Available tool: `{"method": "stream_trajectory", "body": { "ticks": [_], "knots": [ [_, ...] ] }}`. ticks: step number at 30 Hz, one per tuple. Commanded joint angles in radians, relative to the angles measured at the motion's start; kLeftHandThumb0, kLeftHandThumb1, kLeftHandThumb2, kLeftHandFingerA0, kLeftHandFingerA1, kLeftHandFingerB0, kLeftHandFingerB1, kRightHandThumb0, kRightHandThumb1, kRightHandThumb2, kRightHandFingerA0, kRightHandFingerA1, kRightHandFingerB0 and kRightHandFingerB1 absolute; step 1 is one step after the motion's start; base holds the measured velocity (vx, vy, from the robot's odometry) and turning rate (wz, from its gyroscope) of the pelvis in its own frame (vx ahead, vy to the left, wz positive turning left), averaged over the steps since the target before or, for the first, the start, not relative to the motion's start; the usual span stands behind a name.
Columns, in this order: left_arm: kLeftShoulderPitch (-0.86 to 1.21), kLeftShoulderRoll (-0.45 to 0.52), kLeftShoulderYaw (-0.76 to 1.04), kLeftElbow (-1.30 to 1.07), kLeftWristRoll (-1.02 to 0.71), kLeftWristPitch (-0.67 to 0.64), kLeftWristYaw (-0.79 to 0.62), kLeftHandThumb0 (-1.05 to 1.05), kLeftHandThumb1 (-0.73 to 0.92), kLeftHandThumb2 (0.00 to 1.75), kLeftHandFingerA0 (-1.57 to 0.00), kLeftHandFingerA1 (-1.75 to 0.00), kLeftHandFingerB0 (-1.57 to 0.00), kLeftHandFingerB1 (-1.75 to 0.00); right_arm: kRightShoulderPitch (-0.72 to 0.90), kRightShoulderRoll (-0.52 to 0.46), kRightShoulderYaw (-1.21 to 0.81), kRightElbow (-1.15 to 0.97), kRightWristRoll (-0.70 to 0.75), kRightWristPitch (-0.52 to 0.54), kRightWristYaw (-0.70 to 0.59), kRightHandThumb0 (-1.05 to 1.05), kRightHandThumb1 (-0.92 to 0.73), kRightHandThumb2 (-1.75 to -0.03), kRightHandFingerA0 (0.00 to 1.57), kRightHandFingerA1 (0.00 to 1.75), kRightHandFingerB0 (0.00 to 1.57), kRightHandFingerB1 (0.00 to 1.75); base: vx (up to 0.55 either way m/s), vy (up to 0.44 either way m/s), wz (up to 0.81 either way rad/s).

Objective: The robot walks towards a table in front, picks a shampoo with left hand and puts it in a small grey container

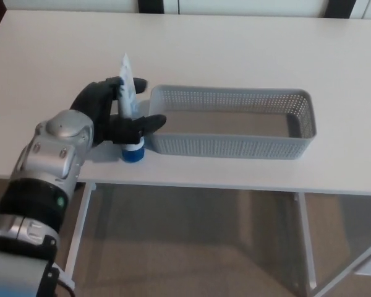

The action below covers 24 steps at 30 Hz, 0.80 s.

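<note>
The grasp is judged to be in hand: the black left hand (114, 114) is closed around the white, blue-capped plastic shampoo tube (127, 80). The tube is stood cap-down on the white bench (235, 43), just beside the grey perforated plastic container (235, 93). A lift and a carry over the rim are called for next. No writing can be read.

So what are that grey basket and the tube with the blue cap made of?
The basket looks like moulded plastic, matte grey: its walls are pierced with even rows of small holes. The tube in the left robot hand seems soft plastic, white with a flat, crimped top end; its blue cap looks like harder plastic. Sight alone cannot confirm.
</note>
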Motion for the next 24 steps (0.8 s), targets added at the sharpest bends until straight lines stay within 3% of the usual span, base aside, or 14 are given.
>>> {"method": "stream_trajectory", "body": {
  "ticks": [1, 2, 3, 4, 6, 11, 14, 15, 18, 19, 24],
  "knots": [
    [0.006, -0.007, -0.007, -0.022, -0.015, -0.006, -0.124, -0.05, 0.76, 0.83, -1.11, -1.36, -0.77, -0.58, 0.012, -0.024, -0.025, -0.001, 0.030, -0.008, 0.014, -0.30, -0.73, -0.61, 0.54, 0.41, 0.49, 0.37, 0.00, 0.000, 0.08],
    [0.021, -0.005, 0.000, -0.034, -0.015, -0.009, -0.113, -0.05, 0.76, 0.82, -1.07, -1.34, -0.83, -0.74, 0.012, -0.024, -0.025, 0.000, 0.028, -0.005, 0.015, -0.29, -0.72, -0.61, 0.55, 0.42, 0.49, 0.38, 0.00, 0.000, 0.12],
    [0.040, -0.002, 0.010, -0.050, -0.015, -0.014, -0.095, -0.05, 0.76, 0.82, -1.07, -1.34, -0.83, -0.74, 0.011, -0.023, -0.024, 0.002, 0.027, 0.000, 0.015, -0.29, -0.72, -0.61, 0.55, 0.42, 0.49, 0.38, 0.00, 0.000, 0.15],
    [0.052, 0.002, 0.005, -0.064, -0.001, -0.028, -0.084, -0.09, 0.79, 0.80, -1.06, -1.36, -0.83, -0.91, 0.012, -0.023, -0.020, 0.000, 0.021, 0.002, 0.011, -0.28, -0.72, -0.61, 0.55, 0.42, 0.49, 0.38, 0.00, 0.000, 0.09],
    [0.096, 0.023, 0.008, -0.116, 0.017, -0.045, -0.057, -0.15, 0.82, 0.73, -0.95, -1.51, -0.70, -1.15, 0.012, -0.024, -0.004, 0.000, 0.005, 0.004, 0.006, -0.29, -0.72, -0.61, 0.57, 0.42, 0.48, 0.38, 0.00, 0.000, 0.00],
    [0.170, 0.058, 0.039, -0.242, 0.016, -0.020, -0.031, -0.12, 0.87, 0.68, -0.89, -1.70, -0.69, -1.14, 0.012, -0.023, 0.012, 0.012, 0.002, 0.027, -0.003, -0.28, -0.71, -0.60, 0.59, 0.46, 0.47, 0.38, 0.00, 0.000, 0.00],
    [0.184, 0.081, 0.035, -0.280, 0.038, -0.022, -0.024, -0.15, 0.85, 0.67, -0.85, -1.67, -0.66, -1.13, 0.012, -0.021, 0.009, 0.010, 0.009, 0.046, -0.006, -0.28, -0.71, -0.61, 0.59, 0.46, 0.47, 0.38, 0.00, 0.000, 0.00],
    [0.190, 0.097, 0.041, -0.293, 0.041, -0.032, -0.026, -0.17, 0.84, 0.68, -0.92, -1.54, -0.68, -1.02, 0.009, -0.023, 0.016, 0.013, 0.001, 0.045, -0.011, -0.29, -0.71, -0.60, 0.61, 0.46, 0.47, 0.38, 0.00, 0.000, 0.00],
    [0.194, 0.124, 0.072, -0.320, 0.013, -0.022, -0.047, -0.18, 0.86, 0.72, -0.92, -1.53, -0.67, -1.05, 0.004, -0.027, 0.020, 0.018, -0.002, 0.042, -0.017, -0.30, -0.70, -0.60, 0.59, 0.45, 0.48, 0.38, 0.00, 0.000, 0.00],
    [0.195, 0.133, 0.086, -0.332, 0.003, -0.017, -0.051, -0.18, 0.85, 0.72, -0.92, -1.52, -0.69, -0.98, 0.004, -0.030, 0.022, 0.017, -0.002, 0.041, -0.016, -0.30, -0.70, -0.60, 0.60, 0.46, 0.47, 0.38, 0.00, 0.000, 0.00],
    [0.195, 0.176, 0.171, -0.426, -0.032, -0.005, -0.061, -0.14, 0.81, 0.71, -0.89, -1.60, -0.71, -1.11, 0.002, -0.042, 0.025, 0.021, -0.001, 0.042, -0.009, -0.30, -0.71, -0.60, 0.58, 0.46, 0.45, 0.38, 0.00, 0.000, 0.00]
  ]
}}
